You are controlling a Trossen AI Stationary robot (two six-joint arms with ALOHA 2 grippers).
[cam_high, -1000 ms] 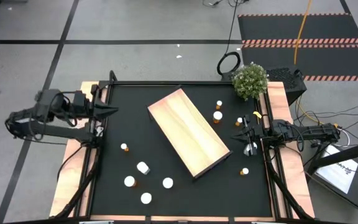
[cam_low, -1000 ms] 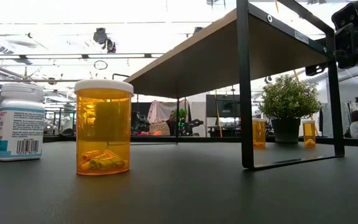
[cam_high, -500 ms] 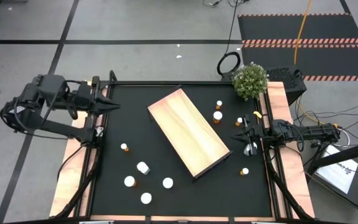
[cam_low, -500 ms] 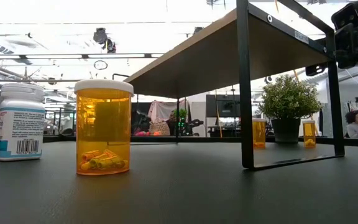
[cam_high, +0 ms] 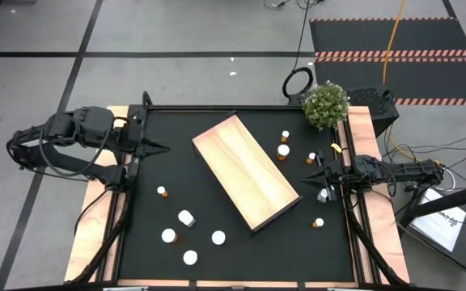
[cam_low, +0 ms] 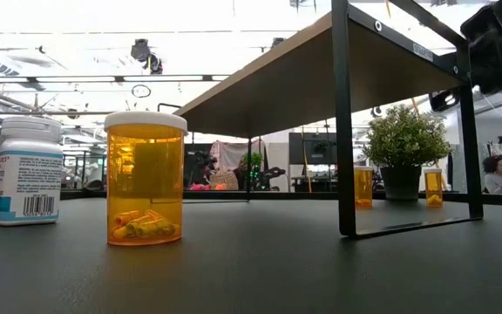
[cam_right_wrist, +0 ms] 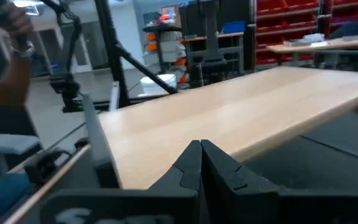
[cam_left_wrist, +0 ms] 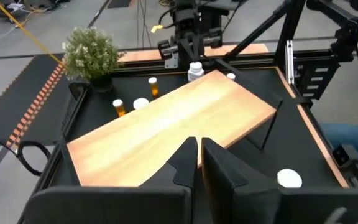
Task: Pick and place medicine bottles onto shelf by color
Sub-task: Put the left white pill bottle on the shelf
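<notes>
From above, the shelf (cam_high: 246,171) sits mid-desk (cam_high: 152,210) with its long axis running diagonally, from the far-left part toward the near-right part. Four white-capped bottles (cam_high: 186,217) cluster near the near-left corner, plus a tiny orange one (cam_high: 162,191) closer to the left edge. More little orange bottles (cam_high: 283,150) stand between the shelf and the right edge, near the potted plant (cam_high: 326,104) at the far-right corner. The left pincer (cam_high: 162,148) hangs over the left edge with its fingers together, nothing in them. The right pincer (cam_high: 312,175) sits at the right edge, also closed and empty.

The low view has an orange bottle (cam_low: 145,178) upright up close with pills in the bottom, a white bottle (cam_low: 29,171) upright beside it, and the shelf's board raised on black legs (cam_low: 345,122). Two small orange bottles (cam_low: 363,187) stand by the plant.

Left wrist view: fingers (cam_left_wrist: 185,162) pressed together, pointing at the shelf's long side, with a white cap (cam_left_wrist: 289,178) on the desk nearby.

Right wrist view: fingertips (cam_right_wrist: 191,163) closed, facing the wood top of the shelf. A person's arm (cam_right_wrist: 8,37) shows in the background.
</notes>
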